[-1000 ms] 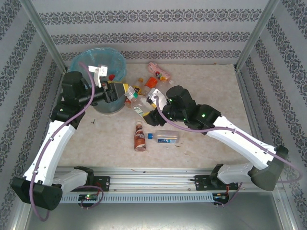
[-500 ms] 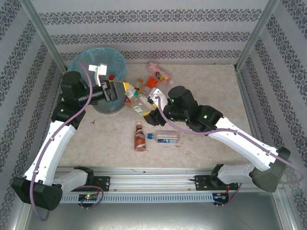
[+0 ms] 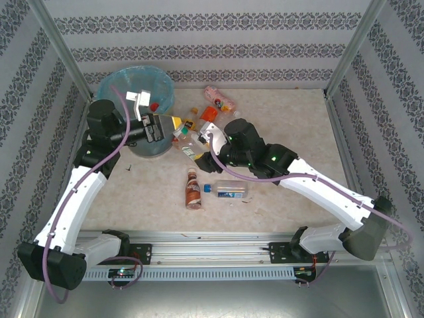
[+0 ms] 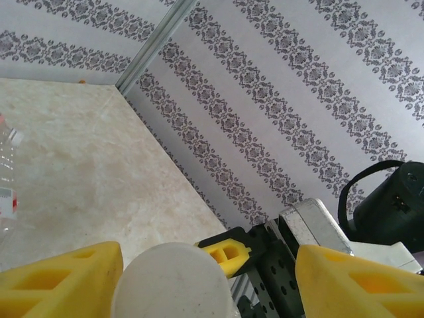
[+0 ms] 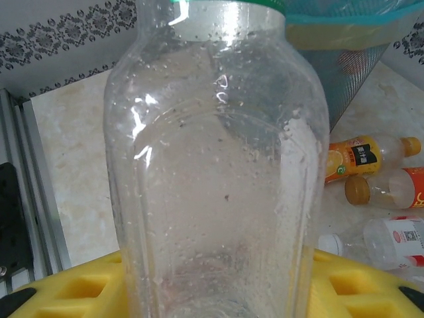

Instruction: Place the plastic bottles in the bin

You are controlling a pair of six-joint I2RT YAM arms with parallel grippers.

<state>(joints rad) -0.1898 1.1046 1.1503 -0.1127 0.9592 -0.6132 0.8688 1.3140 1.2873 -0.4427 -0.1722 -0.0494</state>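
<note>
My left gripper hangs beside the bin, a round grey-blue bucket with a light-blue liner. It is open: a bottle's white round end rests against one yellow pad, with a wide gap to the other pad. My right gripper is shut on a clear plastic bottle with a green band, held roughly level before the bin's wall. From above, that gripper sits among the bottles right of the bin.
Loose bottles lie around: a brown one, a clear blue-labelled one, a pink one, an orange-red one. The right wrist view has an orange juice bottle and a red-labelled one. Patterned walls enclose the table.
The left jaws have opened wider around the bottle end. The right arm has kept its clear bottle in almost the same place, close to the bin and the left gripper.
</note>
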